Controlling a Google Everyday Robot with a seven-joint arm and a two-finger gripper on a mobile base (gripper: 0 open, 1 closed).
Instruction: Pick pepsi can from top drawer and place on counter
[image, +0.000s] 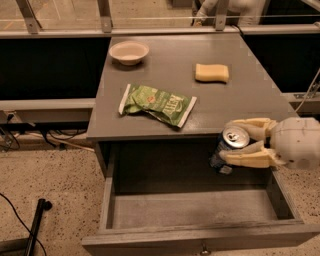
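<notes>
The pepsi can (227, 148), dark blue with a silver top, is held in my gripper (240, 145), whose cream fingers (247, 159) close on both its sides. The can hangs above the right part of the open top drawer (195, 210), its top at about the level of the counter's front edge. The counter (175, 60) is the grey tabletop above the drawer. My arm comes in from the right.
On the counter lie a green snack bag (157, 104), a yellow sponge (211, 72) and a white bowl (129, 51). The drawer front with its small knob (203, 247) juts toward the camera. A black stick (36, 225) lies on the floor at left.
</notes>
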